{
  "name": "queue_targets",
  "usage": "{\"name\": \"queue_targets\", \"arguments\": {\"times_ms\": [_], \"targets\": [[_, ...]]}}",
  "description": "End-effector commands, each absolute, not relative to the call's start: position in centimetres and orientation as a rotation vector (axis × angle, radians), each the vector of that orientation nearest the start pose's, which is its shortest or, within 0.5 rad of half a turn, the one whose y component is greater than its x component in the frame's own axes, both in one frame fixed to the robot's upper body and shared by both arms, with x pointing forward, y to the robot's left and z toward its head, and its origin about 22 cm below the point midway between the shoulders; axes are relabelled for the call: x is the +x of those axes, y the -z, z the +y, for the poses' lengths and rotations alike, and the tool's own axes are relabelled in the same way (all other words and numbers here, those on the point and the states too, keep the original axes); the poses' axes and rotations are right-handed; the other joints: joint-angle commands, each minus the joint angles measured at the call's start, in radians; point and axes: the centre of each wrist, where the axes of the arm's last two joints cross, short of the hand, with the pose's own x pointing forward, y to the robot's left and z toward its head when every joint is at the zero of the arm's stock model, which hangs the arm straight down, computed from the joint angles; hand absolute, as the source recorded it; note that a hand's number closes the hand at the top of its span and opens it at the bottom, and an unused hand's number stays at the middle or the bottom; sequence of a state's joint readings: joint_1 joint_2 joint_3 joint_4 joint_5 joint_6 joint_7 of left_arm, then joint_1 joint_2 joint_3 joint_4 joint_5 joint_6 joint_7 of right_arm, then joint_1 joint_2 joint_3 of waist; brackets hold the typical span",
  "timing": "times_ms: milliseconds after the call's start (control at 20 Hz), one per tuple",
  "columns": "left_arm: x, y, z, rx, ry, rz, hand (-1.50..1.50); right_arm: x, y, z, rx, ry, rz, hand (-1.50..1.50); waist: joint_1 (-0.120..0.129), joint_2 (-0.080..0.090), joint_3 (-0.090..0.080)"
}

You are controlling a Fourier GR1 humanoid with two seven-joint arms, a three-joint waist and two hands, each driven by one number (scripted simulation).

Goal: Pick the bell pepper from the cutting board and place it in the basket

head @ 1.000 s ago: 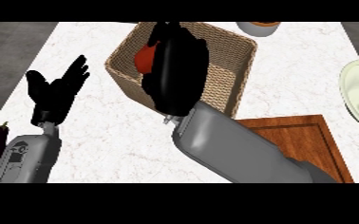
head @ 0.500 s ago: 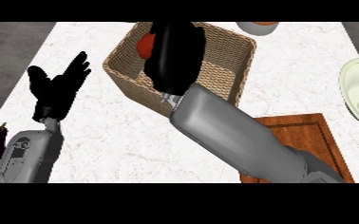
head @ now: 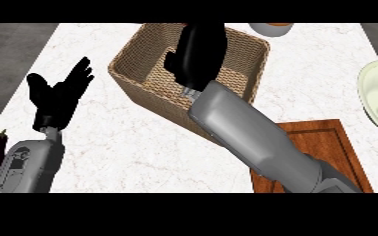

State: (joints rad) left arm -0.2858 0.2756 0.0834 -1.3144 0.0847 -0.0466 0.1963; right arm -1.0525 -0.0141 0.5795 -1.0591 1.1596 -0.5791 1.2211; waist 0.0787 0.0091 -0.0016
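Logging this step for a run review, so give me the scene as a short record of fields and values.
basket: woven basket, upper middle of the counter
right robot hand: right robot hand over the basket's inside, fingers hidden
bell pepper: not visible now
left robot hand: left robot hand open, resting at left, fingers up
cutting board: cutting board at lower right, partly under the forearm

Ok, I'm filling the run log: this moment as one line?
right hand: over basket | pepper: hidden | left hand: open, resting | cutting board: bare

One view only, from the robot's head, looking steeply down and close on the tabletop [head: 148,150], centred just below the wicker basket [head: 140,77].
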Motion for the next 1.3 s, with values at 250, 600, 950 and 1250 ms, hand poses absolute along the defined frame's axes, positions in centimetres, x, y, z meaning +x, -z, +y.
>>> {"name": "queue_targets", "arguments": {"times_ms": [250,600,950,1250], "targets": [[30.6,-3.4,30.7,0.161,0.125,-1.395,0.00,35.7,-17.6,0.6,-1.040,0.144,-1.611,-1.50,-0.024,-0.009,0.002],[30.2,-3.3,31.2,0.186,0.071,-1.368,0.00,35.1,-17.6,-3.6,-0.910,0.436,-1.628,-1.50,-0.083,-0.027,0.004],[29.5,-4.3,33.1,0.228,0.045,-1.350,0.00,28.4,-14.8,-7.5,-0.850,0.408,-1.584,-1.50,-0.129,-0.031,0.004],[28.2,-2.8,32.9,0.226,0.030,-1.374,0.00,19.7,-13.5,-10.5,-0.774,0.300,-1.555,-1.50,-0.127,-0.025,0.002]]}}
